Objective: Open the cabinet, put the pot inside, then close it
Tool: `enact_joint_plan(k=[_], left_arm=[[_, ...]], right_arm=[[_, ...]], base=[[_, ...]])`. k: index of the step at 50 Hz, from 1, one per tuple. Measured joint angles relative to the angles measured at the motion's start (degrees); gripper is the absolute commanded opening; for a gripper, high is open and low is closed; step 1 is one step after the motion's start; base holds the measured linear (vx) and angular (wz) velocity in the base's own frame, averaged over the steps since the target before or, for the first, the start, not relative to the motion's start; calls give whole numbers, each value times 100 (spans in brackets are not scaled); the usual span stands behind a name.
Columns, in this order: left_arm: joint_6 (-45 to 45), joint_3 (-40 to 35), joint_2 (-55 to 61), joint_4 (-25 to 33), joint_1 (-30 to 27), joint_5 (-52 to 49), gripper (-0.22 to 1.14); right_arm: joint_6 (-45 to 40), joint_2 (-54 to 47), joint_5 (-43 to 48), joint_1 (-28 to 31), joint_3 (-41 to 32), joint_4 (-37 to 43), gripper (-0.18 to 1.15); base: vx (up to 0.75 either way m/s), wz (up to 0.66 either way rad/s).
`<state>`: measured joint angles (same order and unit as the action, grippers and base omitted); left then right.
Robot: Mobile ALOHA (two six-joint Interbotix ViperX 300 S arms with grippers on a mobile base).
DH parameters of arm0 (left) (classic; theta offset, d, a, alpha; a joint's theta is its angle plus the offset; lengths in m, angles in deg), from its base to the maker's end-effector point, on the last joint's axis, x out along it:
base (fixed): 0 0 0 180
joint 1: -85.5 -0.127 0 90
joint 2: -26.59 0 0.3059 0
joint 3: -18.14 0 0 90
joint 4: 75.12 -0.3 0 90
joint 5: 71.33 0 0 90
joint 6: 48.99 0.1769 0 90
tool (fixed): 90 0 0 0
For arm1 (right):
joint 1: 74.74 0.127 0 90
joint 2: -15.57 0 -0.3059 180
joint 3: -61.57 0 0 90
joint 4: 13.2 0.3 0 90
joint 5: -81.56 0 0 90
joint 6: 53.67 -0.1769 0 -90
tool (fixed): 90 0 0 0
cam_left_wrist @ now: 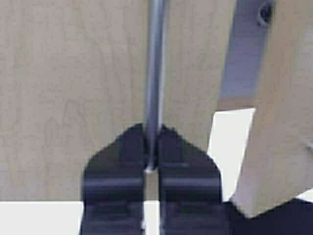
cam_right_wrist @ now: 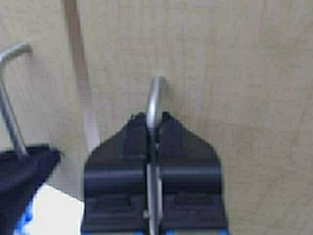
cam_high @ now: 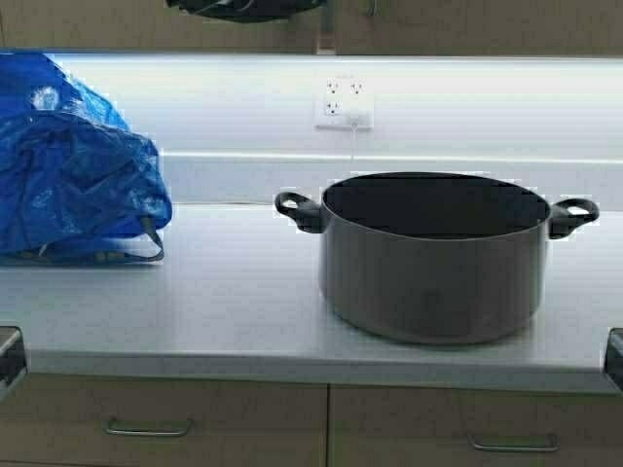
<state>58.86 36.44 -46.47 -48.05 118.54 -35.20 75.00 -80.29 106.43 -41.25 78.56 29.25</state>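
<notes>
The pot [cam_high: 433,258], wide, dark grey and lidless with two black loop handles, stands on the white counter [cam_high: 224,302] right of the middle. The cabinet's lower edge [cam_high: 467,24] runs along the top of the high view. My left gripper [cam_left_wrist: 152,132] is shut on the left door's vertical metal bar handle [cam_left_wrist: 156,63]. My right gripper [cam_right_wrist: 153,120] is shut on the right door's bar handle [cam_right_wrist: 155,98]. In the left wrist view the other door [cam_left_wrist: 283,98] stands at an angle, with a gap showing grey between the doors.
A crumpled blue bag [cam_high: 73,165] lies on the counter at the left. A wall outlet [cam_high: 343,102] with a plugged cord is behind the pot. Floor cabinet drawers with bar handles [cam_high: 146,428] run below the counter edge.
</notes>
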Motion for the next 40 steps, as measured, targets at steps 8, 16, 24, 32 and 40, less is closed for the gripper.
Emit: enact_joint_plan(k=[8,16,24,32,40], left_arm=[[0,747,-738,-35,-123,-316,3],[-18,1354,-1380,-79,-396,-527,3],[-88,1978,-2101,-220,-738,-773,3],[-97,2285,-2646,-316,-1037,-1151,3],[-105,2382,-2918,-334,-1239,-1354,13]], right_arm=[[0,439,-703,9,281,-62,7],[0,782,-879,9,598,-97,7],[0,1248,-1090,-79,1002,-176,7],[9,1740,-1406,-404,1336,-272,7],[-18,2013,-1890,-791,1406,-501,28]], base=[[-9,-13],[-10,-13],[-10,-8],[-9,-4],[-8,1]])
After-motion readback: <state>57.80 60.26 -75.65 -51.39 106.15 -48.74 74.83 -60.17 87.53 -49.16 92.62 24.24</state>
